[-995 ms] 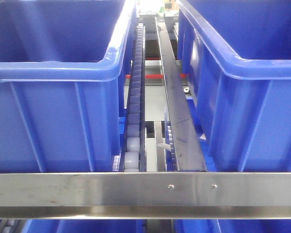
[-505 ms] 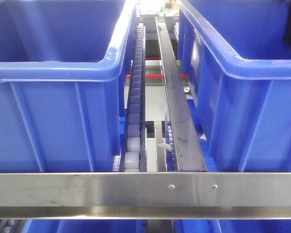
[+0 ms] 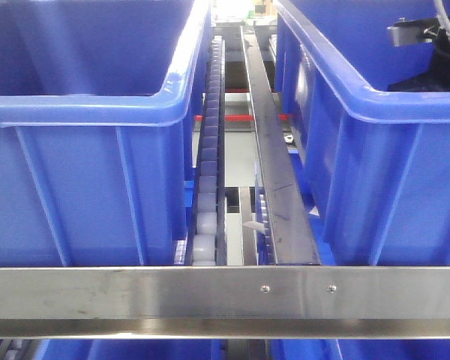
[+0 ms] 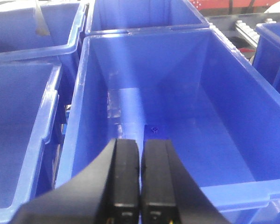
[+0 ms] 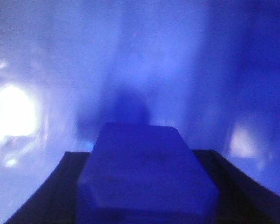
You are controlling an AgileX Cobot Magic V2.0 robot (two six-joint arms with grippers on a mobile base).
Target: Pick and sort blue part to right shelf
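In the right wrist view a blue part (image 5: 144, 182), a blocky piece with bevelled corners, sits between the dark fingers (image 5: 67, 172) of my right gripper (image 5: 140, 156), which is shut on it. Blurred blue bin wall fills the view around it. In the front view my right arm (image 3: 427, 45) reaches down inside the right-hand blue bin (image 3: 375, 97) at the top right; its jaws are hidden behind the bin's rim. My left gripper (image 4: 140, 149) is shut with nothing between its pads, hovering over another blue bin (image 4: 84, 93).
A large blue bin (image 3: 97, 112) stands at the left, with a roller track (image 3: 208, 150) and a steel rail (image 3: 274, 165) between the two bins. A steel crossbar (image 3: 225, 296) runs across the front. A small flat blue piece (image 4: 153, 129) lies on the floor of the bin under my left gripper.
My right arm has come into the front view at the top right and moved down into the right-hand bin. My left gripper has also moved a little to the side.
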